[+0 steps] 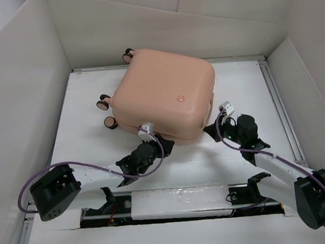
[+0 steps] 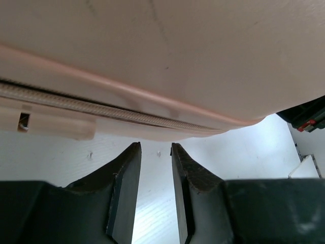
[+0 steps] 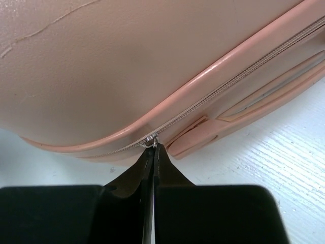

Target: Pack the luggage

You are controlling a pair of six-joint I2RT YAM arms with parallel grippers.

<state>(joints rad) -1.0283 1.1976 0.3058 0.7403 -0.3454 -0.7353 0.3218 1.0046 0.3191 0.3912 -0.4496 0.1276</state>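
Note:
The luggage point(image 1: 163, 97), a peach-pink hard-shell suitcase, lies flat and closed on the white table, its wheels point(image 1: 103, 103) pointing left. My left gripper point(image 1: 162, 140) sits at its near edge. In the left wrist view that gripper point(image 2: 156, 147) is narrowly open, nothing between its fingers, the tips just below the luggage point(image 2: 177, 61) and its zip seam. My right gripper point(image 1: 212, 131) is at the suitcase's near right corner. In the right wrist view it point(image 3: 154, 148) is shut, pinching the metal zipper pull point(image 3: 151, 138) on the luggage point(image 3: 127, 66).
White walls point(image 1: 26, 81) box in the table on three sides. A metal rail point(image 1: 278, 102) runs along the right edge and another along the front between the arm bases. Part of the right arm point(image 2: 304, 117) shows in the left wrist view.

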